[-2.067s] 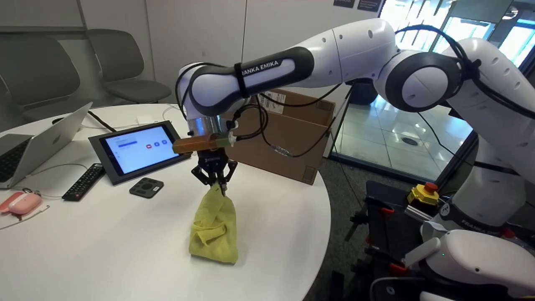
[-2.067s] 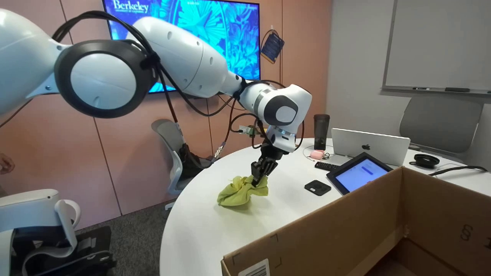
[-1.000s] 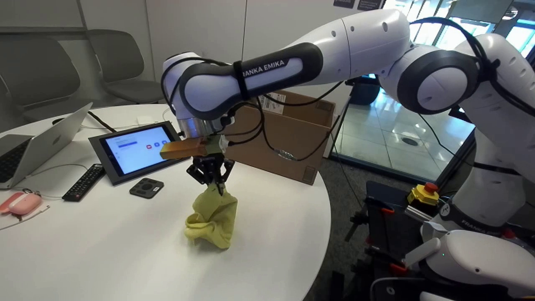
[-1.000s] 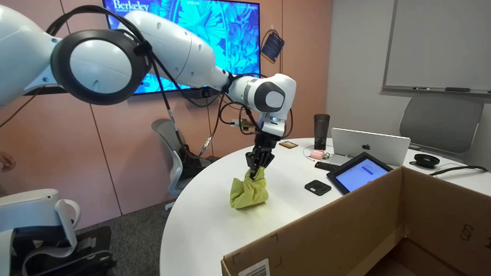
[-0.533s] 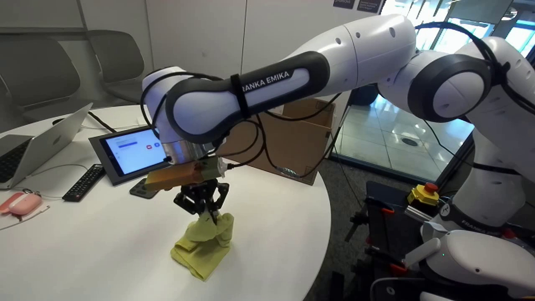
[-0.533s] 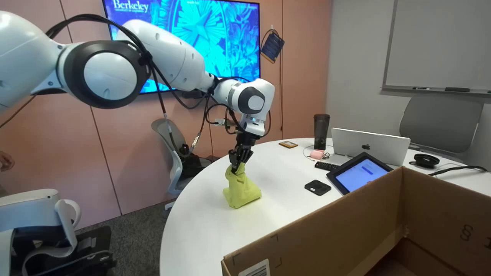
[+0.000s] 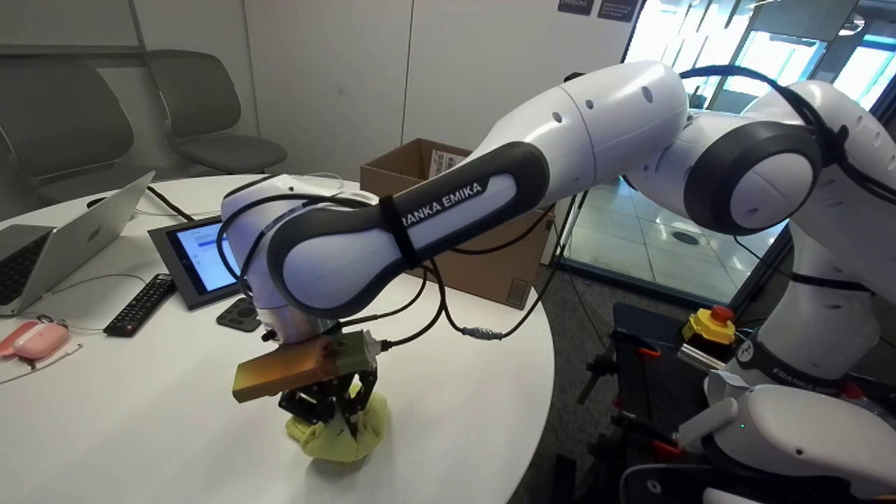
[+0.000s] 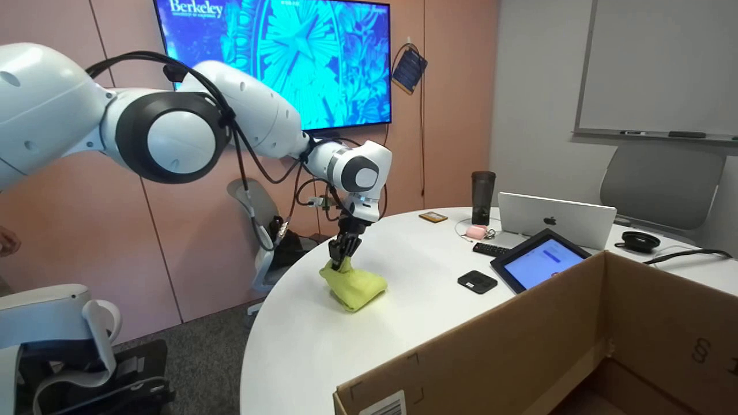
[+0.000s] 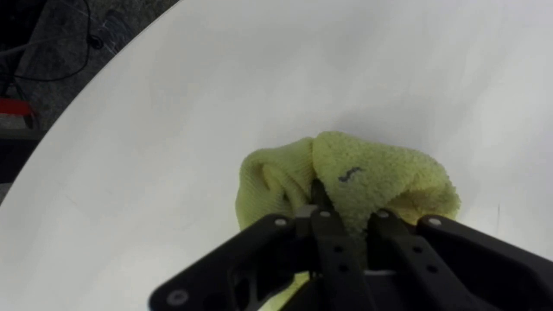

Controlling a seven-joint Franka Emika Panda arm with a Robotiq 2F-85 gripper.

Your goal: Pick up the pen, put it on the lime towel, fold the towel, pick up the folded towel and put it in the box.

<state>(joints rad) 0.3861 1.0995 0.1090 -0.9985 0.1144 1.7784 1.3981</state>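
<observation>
pinching the lime towel (image 8: 357, 288) in the claw (image 8: 338, 263), apparently for folding. lay the gripped part gently across the rest before releasing, guarding any pen hidden inside.

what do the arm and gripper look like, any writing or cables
The arm is glossy white with rounded segments and a round white cap inside a dark ring. Pale lettering reads RANKA EMIKA, the start covered by a black strap. Dark cables run along its outside. An orange and green block sits near the wrist. The gripper is black, with jointed fingers and pale round pins.
</observation>
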